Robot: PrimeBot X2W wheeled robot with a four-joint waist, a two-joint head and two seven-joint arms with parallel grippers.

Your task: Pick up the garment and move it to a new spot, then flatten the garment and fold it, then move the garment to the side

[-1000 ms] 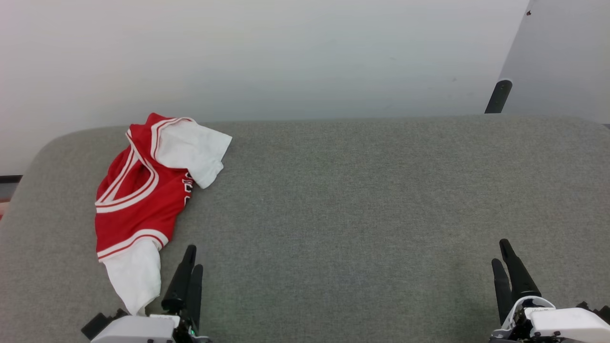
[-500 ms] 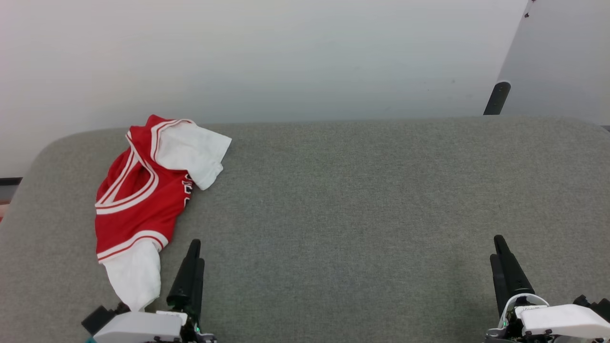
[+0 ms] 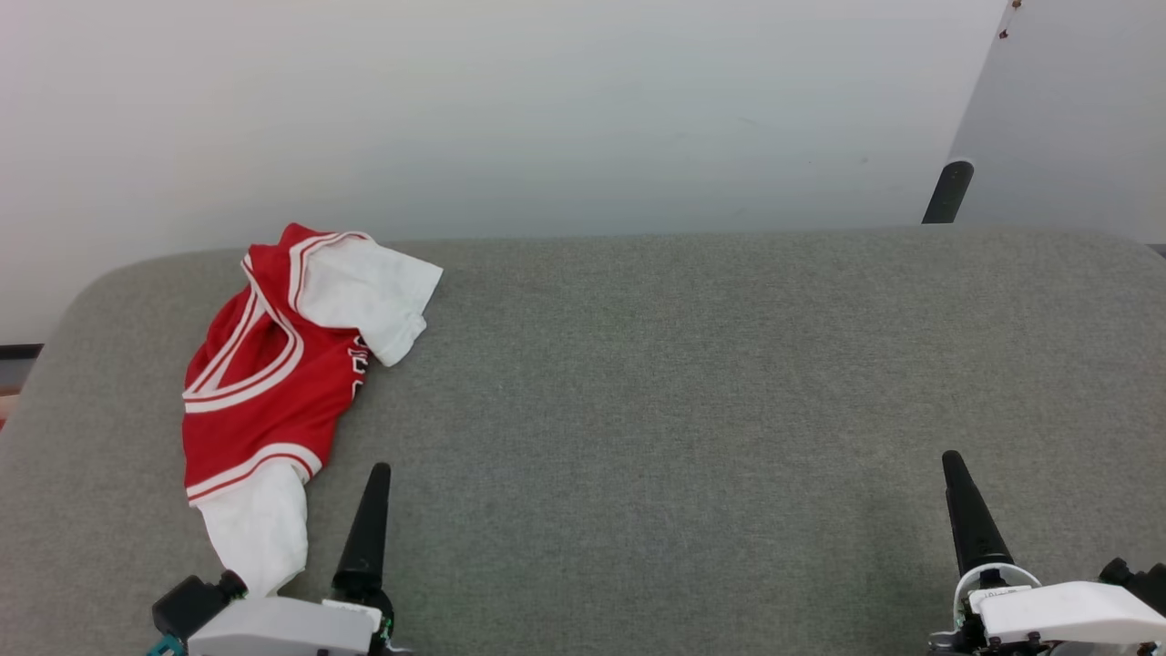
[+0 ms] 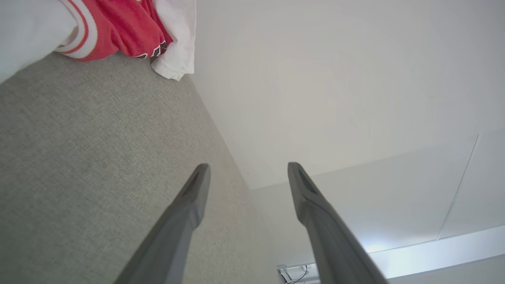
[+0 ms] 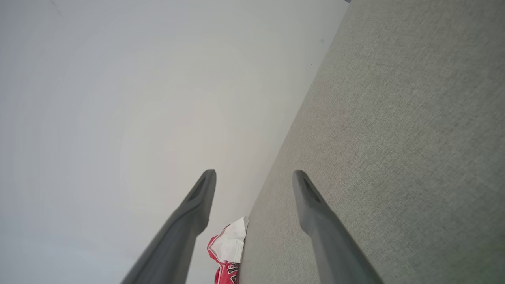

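Garment (image 3: 260, 392) lies crumpled on grey table (image 3: 683, 383), near sleeve at 7 o'clock just beside left gripper (image 3: 377, 478), fingers spread, empty. Right gripper (image 3: 953, 465) at 5 o'clock, spread, empty. Red body runs to 10 o'clock; white wall (image 3: 547, 109) beyond.

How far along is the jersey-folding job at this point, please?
Nothing looks done: the red jersey lies crumpled on the left of the grey fabric surface. The left hand and right hand are open and empty. Picking up, moving, flattening, folding and setting aside all remain.
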